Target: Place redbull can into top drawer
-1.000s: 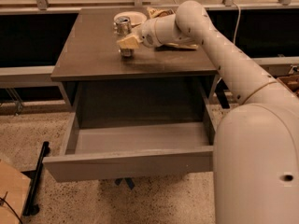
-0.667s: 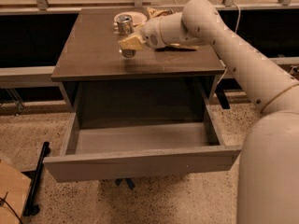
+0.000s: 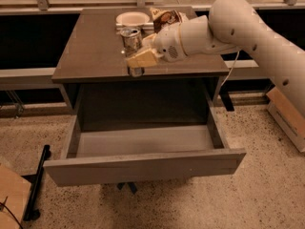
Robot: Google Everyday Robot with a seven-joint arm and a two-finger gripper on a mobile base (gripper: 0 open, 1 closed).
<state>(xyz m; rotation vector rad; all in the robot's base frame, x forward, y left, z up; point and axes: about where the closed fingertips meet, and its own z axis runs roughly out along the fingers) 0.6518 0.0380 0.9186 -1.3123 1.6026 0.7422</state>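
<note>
The redbull can [image 3: 130, 36], slim with a silver top, is held upright in the air near the front edge of the dark table top [image 3: 90, 51]. My gripper [image 3: 139, 59] comes in from the right on a white arm, and its pale fingers [image 3: 145, 58] are closed around the can's middle. The can's lower end [image 3: 136, 72] shows below the fingers, just over the table's front edge. The top drawer [image 3: 143, 167] is pulled wide open below, and its pale grey inside [image 3: 143, 140] holds nothing.
A white bowl [image 3: 132, 19] and a crinkled snack bag [image 3: 165, 17] sit at the back of the table. A cardboard box [image 3: 9, 199] lies on the speckled floor at lower left, another box [image 3: 286, 116] at the right.
The gripper and the can have moved from the back middle of the table toward its front edge. The robot's arm has shifted and no longer fills the right side.
</note>
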